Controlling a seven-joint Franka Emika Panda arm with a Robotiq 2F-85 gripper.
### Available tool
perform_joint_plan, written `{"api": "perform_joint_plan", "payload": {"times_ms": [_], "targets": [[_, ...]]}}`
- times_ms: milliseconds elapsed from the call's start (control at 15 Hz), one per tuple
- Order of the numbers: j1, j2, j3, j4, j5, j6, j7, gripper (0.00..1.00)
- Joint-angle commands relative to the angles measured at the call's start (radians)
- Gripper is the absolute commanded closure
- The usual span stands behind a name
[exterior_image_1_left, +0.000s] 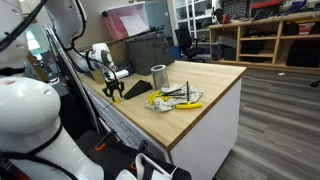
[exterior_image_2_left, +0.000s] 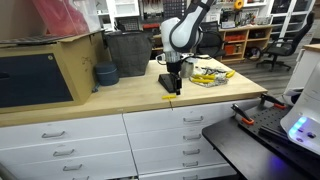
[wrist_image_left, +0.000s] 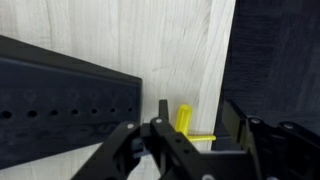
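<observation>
Fingers (exterior_image_2_left: 175, 87) hang partly open and empty over yellow piece (wrist_image_left: 184, 120), black block (wrist_image_left: 60, 110) alongside, tool pile (exterior_image_1_left: 175, 97) near.

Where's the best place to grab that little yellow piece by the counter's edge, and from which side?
The yellow piece lies flat on the counter near its edge, so likely from straight above, jaws across its thicker stub, not the thin arm.

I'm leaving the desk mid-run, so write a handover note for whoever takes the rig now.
Claw: open, low over the workbench edge, holding nothing.
Small yellow piece: on the wood between the jaws, near the edge.
Tool pile: further along the bench, apart from the claw.
Done: claw straddles the piece.
Left: piece not yet gripped or lifted.
</observation>
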Motion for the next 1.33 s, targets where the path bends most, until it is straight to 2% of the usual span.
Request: {"api": "perform_joint_plan", "payload": {"times_ms": [0,267,333,933,1267], "targets": [[0.013,0.02,-0.008,0.017,-0.011,-0.015,0.019,0.66],[0.031,0.043,-0.017,0.017,-0.035,-0.007,0.04,0.98],[0.036,0.042,-0.022,0.018,-0.047,-0.004,0.047,1.0],[0.04,0.035,-0.025,0.012,-0.09,0.011,0.073,1.0],[0.047,0.024,-0.048,0.002,-0.12,0.052,0.12,1.0]]}}
